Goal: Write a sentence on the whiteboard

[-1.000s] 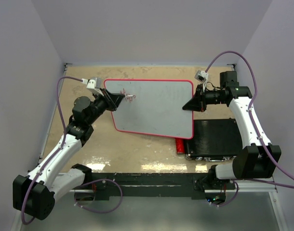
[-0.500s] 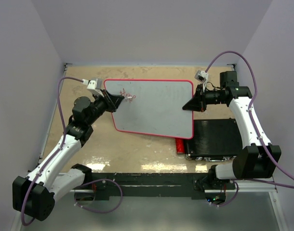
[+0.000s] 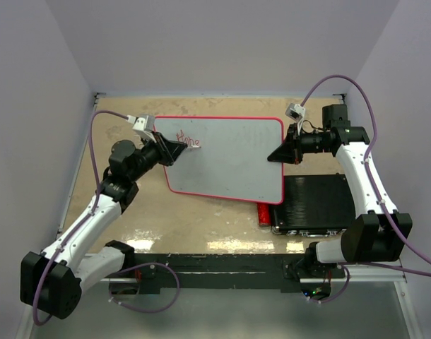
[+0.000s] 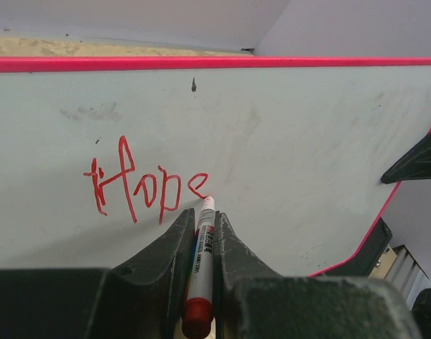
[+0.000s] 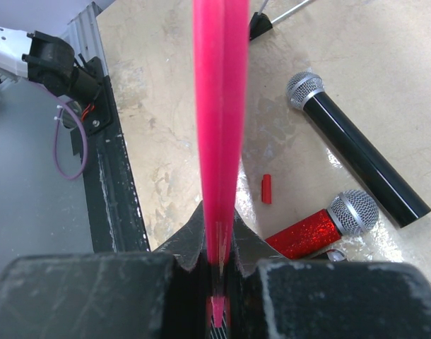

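My left gripper (image 4: 203,223) is clamped on a red marker (image 4: 199,263), the barrel squeezed between both fingers with its red end towards the wrist camera and its white tip forward. The tip touches the whiteboard (image 3: 229,166) just below the last letter of the sentence (image 4: 144,186) — so far that is one word in thin red strokes, "Hope", with a thickened, overwritten first stroke on the H. The lettering sits in the board's upper left area, near the far red frame edge as the top camera sees it.

The board is held up above the middle of the tan table (image 3: 201,226), its long sides running left to right. My right gripper (image 5: 217,220) is closed on the board's right-hand edge; from that wrist the red frame shows edge-on as a narrow band running away from between the fingers.

Past that edge, on the table, lie a black microphone (image 5: 360,169), a red glittery microphone (image 5: 320,227) and a small red cap (image 5: 266,188) — all apart from one another. A black ribbed case (image 3: 320,203) sits just beside the board's near right corner.
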Motion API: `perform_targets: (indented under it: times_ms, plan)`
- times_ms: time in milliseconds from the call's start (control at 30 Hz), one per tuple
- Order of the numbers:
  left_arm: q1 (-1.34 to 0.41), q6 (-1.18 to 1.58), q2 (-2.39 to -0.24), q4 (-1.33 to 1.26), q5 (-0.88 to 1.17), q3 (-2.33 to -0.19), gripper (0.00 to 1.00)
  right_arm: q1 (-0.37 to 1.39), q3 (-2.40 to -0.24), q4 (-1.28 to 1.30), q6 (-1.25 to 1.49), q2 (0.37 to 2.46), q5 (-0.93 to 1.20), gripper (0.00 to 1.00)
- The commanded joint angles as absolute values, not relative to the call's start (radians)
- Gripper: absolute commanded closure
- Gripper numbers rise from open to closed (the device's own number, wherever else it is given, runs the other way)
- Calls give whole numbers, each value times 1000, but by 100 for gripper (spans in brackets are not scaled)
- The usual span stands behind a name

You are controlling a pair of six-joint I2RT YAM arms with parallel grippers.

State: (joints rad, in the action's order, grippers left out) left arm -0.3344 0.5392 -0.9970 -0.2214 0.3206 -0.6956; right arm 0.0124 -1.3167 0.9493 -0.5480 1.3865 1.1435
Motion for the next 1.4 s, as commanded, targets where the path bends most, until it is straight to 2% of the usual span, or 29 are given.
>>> perform_targets:
  times_ms: [0,167,400,700,1367]
  plan:
    - [-331,567,-1011,-301,356,-703,100,18,-1324,925,-584,1345,1167,100]
    - [-330,597,-974,-328,406,-706,100,18,-1321,923,-583,1342,1166,100]
    - [-330,588,-887,-241,414,-778,100,18,-1321,919,-583,1347,1167,100]
    - [-333,624,-923,-353,422,-770,100,18,-1319,917,-578,1339,1164,100]
    - [-382,629,-976,-413,324,-735,100,18,-1315,908,-571,1338,1161,100]
